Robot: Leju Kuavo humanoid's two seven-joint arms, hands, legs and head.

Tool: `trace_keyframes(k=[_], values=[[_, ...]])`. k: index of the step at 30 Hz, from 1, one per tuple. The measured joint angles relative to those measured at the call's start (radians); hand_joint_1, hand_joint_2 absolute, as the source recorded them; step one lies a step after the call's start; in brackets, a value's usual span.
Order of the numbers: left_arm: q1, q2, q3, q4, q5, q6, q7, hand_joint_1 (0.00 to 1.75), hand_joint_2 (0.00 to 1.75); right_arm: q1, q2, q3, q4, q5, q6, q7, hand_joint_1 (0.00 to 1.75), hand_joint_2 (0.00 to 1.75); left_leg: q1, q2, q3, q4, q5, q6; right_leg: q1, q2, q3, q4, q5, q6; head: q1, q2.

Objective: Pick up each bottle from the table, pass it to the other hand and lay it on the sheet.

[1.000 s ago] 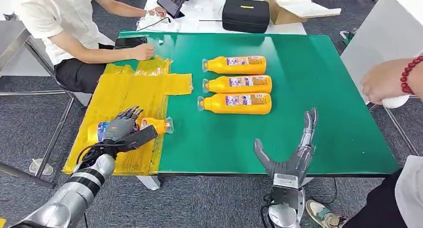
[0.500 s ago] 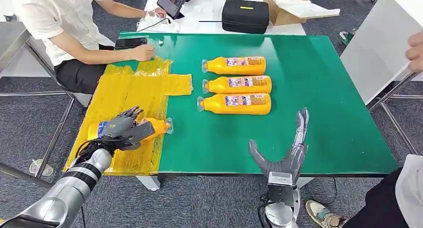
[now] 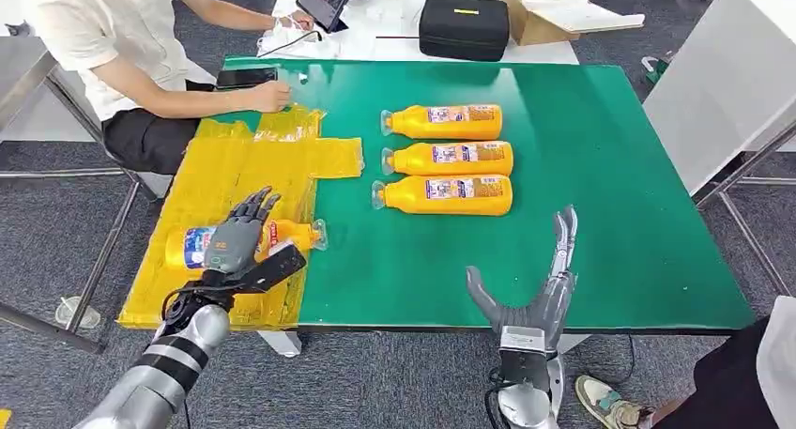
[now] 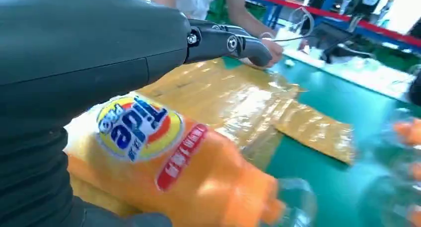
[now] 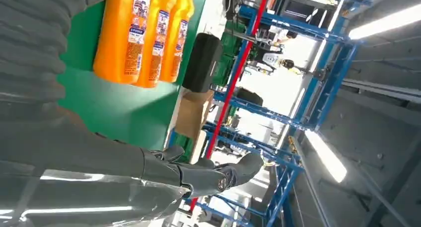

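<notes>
An orange bottle (image 3: 191,246) with a blue and red label lies on its side on the yellow sheet (image 3: 235,171), cap toward the green table (image 3: 601,166). My left hand (image 3: 239,246) hovers over it with fingers stretched out and thumb spread, not gripping. The left wrist view has the same bottle (image 4: 164,172) under my straight fingers (image 4: 223,40). Three more orange bottles lie side by side mid-table: far (image 3: 446,122), middle (image 3: 451,158), near (image 3: 446,194). My right hand (image 3: 544,288) stands open at the table's front edge, holding nothing; it is also in the right wrist view (image 5: 124,172).
A seated person rests a hand (image 3: 267,98) on the sheet's far edge, beside a phone (image 3: 246,77). A black case (image 3: 464,27) and a cardboard box (image 3: 544,11) sit beyond the table. A white table (image 3: 723,82) stands to the right.
My left hand has let go of the bottle on the sheet; its fingers have straightened and its thumb has swung out. A person's hand at the right edge has left the picture.
</notes>
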Motion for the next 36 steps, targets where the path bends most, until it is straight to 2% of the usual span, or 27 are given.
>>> trace_keyframes(k=[7,13,17,19,22,26,36], values=[[0.084,0.008,-0.040,-0.138,0.060,-0.047,-0.003,0.00,1.75,0.010,-0.019,0.009,0.016,0.011,0.000,0.000,0.00,1.75,0.000,0.000,0.000,0.000,0.000,0.000,0.000,0.000,-0.001,0.000,0.000,0.000,0.000,0.000],[0.108,0.018,-0.058,-0.188,0.069,-0.055,-0.005,0.00,1.75,0.010,-0.042,0.018,0.039,0.022,0.000,0.000,0.00,1.75,0.000,0.000,-0.001,0.000,0.000,0.000,0.000,0.000,0.000,0.000,0.000,0.000,0.000,0.000],[0.165,0.017,-0.066,-0.279,0.180,-0.081,-0.049,0.00,1.75,-0.026,-0.053,0.015,0.171,0.289,0.010,0.043,0.00,1.75,0.000,0.001,0.000,0.000,-0.001,0.000,0.000,0.001,-0.001,0.000,0.000,0.000,0.000,0.000],[0.219,-0.015,-0.065,-0.351,0.311,-0.089,-0.062,0.00,1.75,-0.040,-0.069,-0.002,0.229,0.465,0.007,0.094,0.00,1.75,-0.001,0.000,-0.001,0.000,-0.001,0.001,-0.001,0.000,-0.001,0.000,-0.001,0.001,0.000,0.000],[0.317,-0.102,-0.073,-0.458,0.473,-0.033,-0.023,0.00,1.75,-0.066,-0.092,-0.062,0.284,0.654,0.006,0.166,0.00,1.75,-0.002,-0.001,-0.002,0.000,-0.002,0.003,-0.002,0.000,0.000,-0.001,-0.002,0.004,0.000,0.000],[0.378,-0.162,-0.103,-0.492,0.741,-0.002,0.122,0.00,1.75,-0.078,-0.130,-0.121,0.323,0.723,0.005,0.249,0.00,1.75,-0.004,-0.001,-0.002,0.000,-0.004,0.005,-0.004,0.000,0.000,-0.001,-0.003,0.005,0.000,0.000],[0.403,-0.183,-0.124,-0.500,0.874,-0.018,0.151,0.00,1.75,-0.095,-0.165,-0.164,0.374,0.769,0.004,0.286,0.00,1.75,-0.002,-0.001,-0.002,0.000,-0.004,0.005,-0.002,0.000,-0.001,-0.001,-0.003,0.005,0.000,0.000]])
